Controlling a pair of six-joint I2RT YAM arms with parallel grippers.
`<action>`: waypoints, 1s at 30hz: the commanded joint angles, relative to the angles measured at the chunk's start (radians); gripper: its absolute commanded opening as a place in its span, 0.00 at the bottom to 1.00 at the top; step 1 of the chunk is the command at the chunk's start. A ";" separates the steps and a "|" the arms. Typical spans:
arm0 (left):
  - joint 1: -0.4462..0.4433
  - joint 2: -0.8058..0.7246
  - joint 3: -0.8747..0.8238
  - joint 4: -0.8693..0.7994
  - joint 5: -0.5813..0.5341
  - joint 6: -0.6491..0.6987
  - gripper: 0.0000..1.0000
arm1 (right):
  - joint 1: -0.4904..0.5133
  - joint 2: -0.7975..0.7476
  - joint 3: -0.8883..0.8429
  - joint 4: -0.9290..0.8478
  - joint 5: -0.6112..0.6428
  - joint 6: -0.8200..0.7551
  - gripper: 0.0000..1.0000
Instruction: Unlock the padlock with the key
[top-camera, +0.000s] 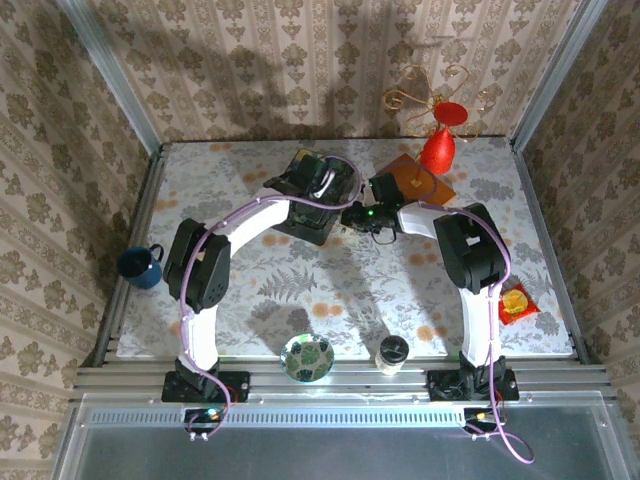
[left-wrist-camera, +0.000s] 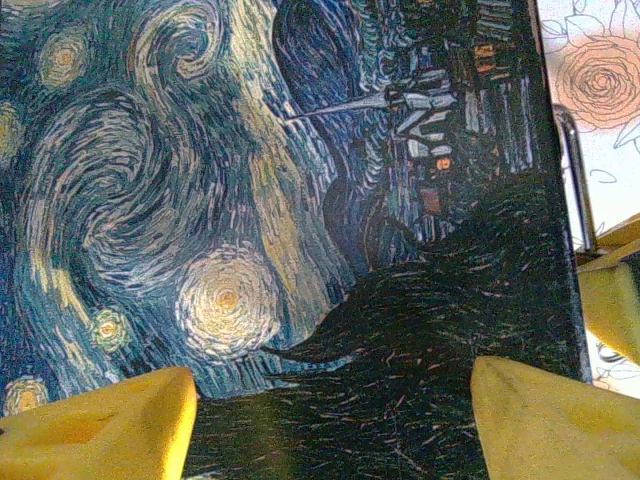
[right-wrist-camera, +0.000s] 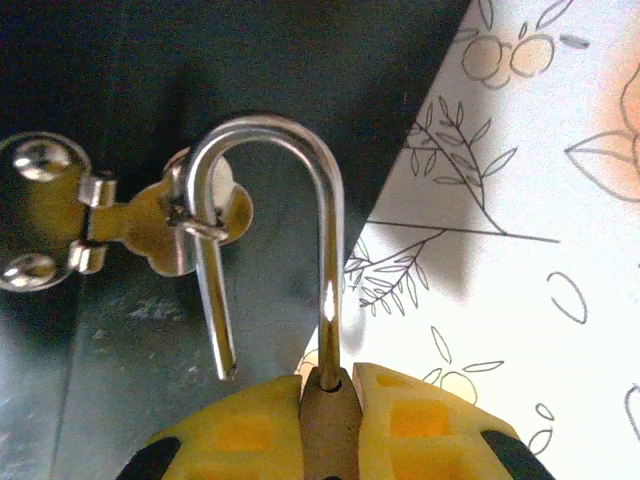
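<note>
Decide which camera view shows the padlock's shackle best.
Right wrist: the padlock's shackle is close and sharp, one leg free, hooked through the hasp. Left wrist catches a silvery rod beside the box, perhaps the shackle. Top external: too small to tell.

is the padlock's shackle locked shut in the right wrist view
No, one leg of the shackle hangs free, out of the padlock body.

Swirly dark-blue box (left-wrist-camera: 250, 200), brass-gold padlock (right-wrist-camera: 328, 425)

The padlock (right-wrist-camera: 328, 425) is unlocked, its silvery shackle (right-wrist-camera: 328, 240) hooked through the hasp (right-wrist-camera: 130, 215).
</note>
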 joint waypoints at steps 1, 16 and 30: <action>0.034 0.022 -0.053 -0.183 -0.045 0.011 0.73 | -0.056 -0.006 0.065 -0.003 0.057 -0.011 0.00; 0.029 0.019 -0.058 -0.186 -0.024 0.013 0.73 | -0.068 0.062 0.147 0.026 0.081 0.023 0.00; 0.033 -0.054 -0.029 -0.167 0.040 -0.051 0.94 | -0.044 -0.253 -0.203 -0.233 0.220 -0.064 0.00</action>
